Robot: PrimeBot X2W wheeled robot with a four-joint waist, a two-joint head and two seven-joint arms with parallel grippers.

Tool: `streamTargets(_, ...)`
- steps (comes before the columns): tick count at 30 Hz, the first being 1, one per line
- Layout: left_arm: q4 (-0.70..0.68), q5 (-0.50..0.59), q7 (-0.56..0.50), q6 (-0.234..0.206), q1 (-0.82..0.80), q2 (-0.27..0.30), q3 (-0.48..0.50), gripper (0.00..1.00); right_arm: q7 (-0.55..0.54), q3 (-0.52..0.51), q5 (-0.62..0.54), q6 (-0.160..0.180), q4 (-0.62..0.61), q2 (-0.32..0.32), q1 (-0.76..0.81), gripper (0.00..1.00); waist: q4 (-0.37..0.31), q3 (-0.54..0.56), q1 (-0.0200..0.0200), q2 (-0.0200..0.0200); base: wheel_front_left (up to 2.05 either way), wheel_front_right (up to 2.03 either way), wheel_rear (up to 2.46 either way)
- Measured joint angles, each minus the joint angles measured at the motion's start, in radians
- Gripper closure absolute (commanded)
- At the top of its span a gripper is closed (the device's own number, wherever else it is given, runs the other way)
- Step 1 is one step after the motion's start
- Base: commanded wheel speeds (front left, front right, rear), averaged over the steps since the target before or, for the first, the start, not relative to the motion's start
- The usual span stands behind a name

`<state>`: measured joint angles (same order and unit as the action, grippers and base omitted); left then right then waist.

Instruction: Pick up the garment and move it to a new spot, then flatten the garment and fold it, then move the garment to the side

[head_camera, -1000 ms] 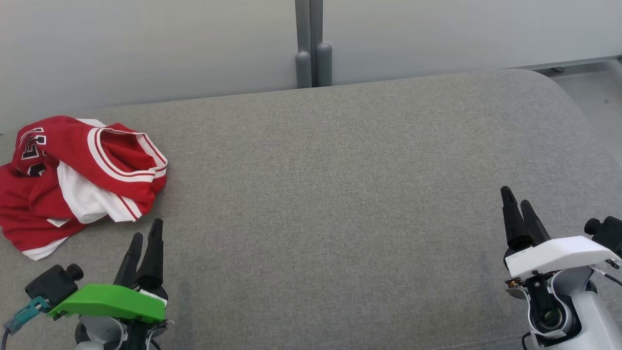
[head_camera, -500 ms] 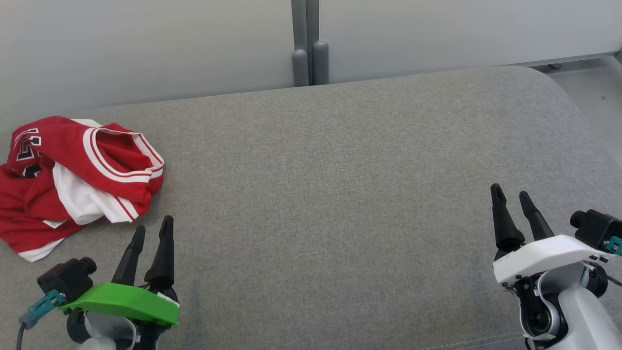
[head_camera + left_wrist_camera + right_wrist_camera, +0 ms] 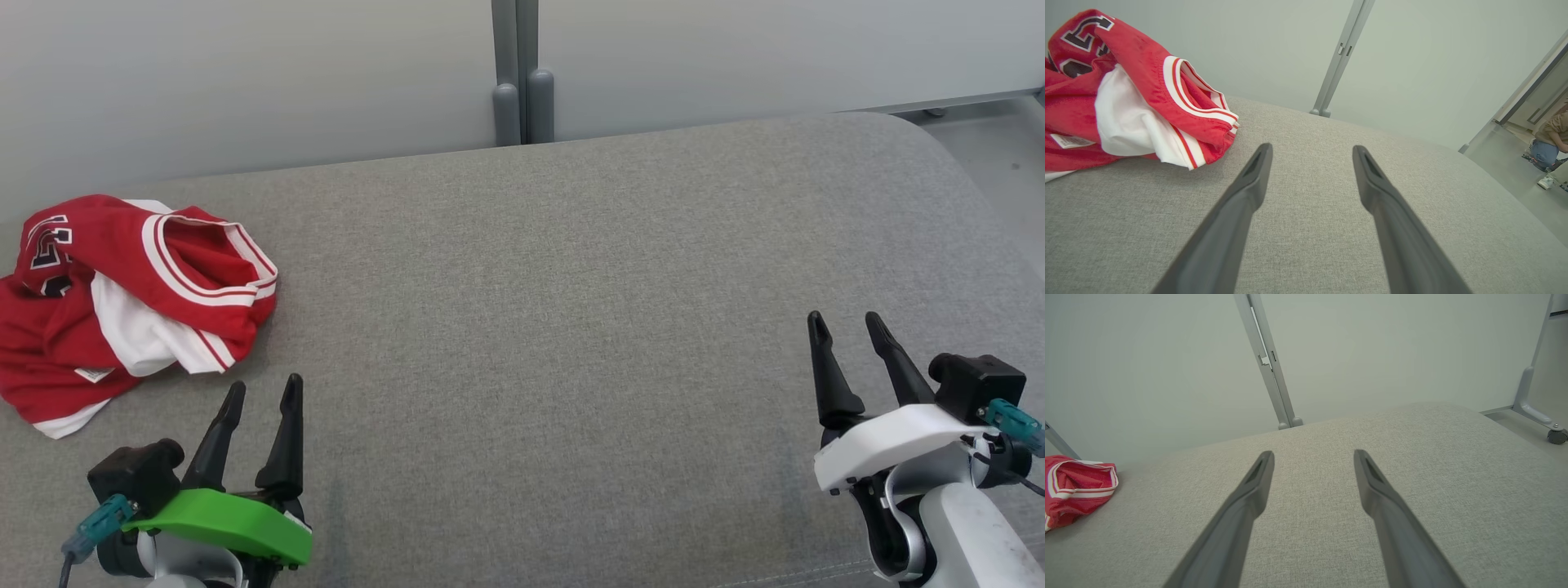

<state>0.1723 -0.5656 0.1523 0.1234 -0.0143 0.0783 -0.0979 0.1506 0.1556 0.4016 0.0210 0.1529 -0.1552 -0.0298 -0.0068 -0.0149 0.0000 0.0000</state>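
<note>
Pickup was pending; left end effector (image 3: 264,385) and right end effector (image 3: 842,318) gaped empty; garment (image 3: 122,302) by tabletop's (image 3: 571,327) left edge needed reaching.

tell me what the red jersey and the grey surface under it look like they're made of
Red jersey: probably a thin synthetic knit, mostly matte. It crumples in soft folds and has striped white trim and a sewn tag. Grey surface: woven upholstery fabric, matte and heathered, with a fine visible weave and a rounded, padded-looking edge. What lies beneath cannot be told.
</note>
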Motion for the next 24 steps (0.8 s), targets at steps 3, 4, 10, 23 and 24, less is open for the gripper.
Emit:
streamTargets(3, -0.001, 0.040, 0.011, 0.000, 0.002, 0.002, -0.002, 0.00, 0.014, 0.013, -0.043, 0.008, 0.001, -0.006, 0.001, 0.00, 0.001, 0.001, 0.0000, 0.0000, 0.00, 0.00, 0.00)
streamTargets(4, 0.000, 0.050, 0.017, 0.000, 0.005, 0.003, -0.002, 0.00, 0.018, 0.016, -0.053, 0.008, 0.001, -0.006, 0.002, 0.00, 0.001, 0.002, 0.0000, 0.0000, 0.00, 0.00, 0.00)
streamTargets(10, 0.005, 0.122, 0.040, 0.001, 0.021, 0.011, -0.009, 0.00, 0.044, 0.031, -0.120, 0.017, 0.002, -0.012, 0.012, 0.00, 0.001, 0.007, 0.0000, 0.0000, 0.00, 0.00, 0.00)
streamTargets(23, 0.028, 0.261, 0.094, 0.001, 0.038, 0.021, -0.022, 0.00, 0.096, 0.055, -0.263, 0.034, 0.001, -0.012, 0.024, 0.00, -0.006, 0.014, 0.0000, 0.0000, 0.00, 0.00, 0.00)
streamTargets(24, 0.033, 0.267, 0.099, 0.001, 0.039, 0.022, -0.022, 0.00, 0.100, 0.056, -0.272, 0.033, 0.000, -0.012, 0.025, 0.00, -0.007, 0.014, 0.0000, 0.0000, 0.00, 0.00, 0.00)
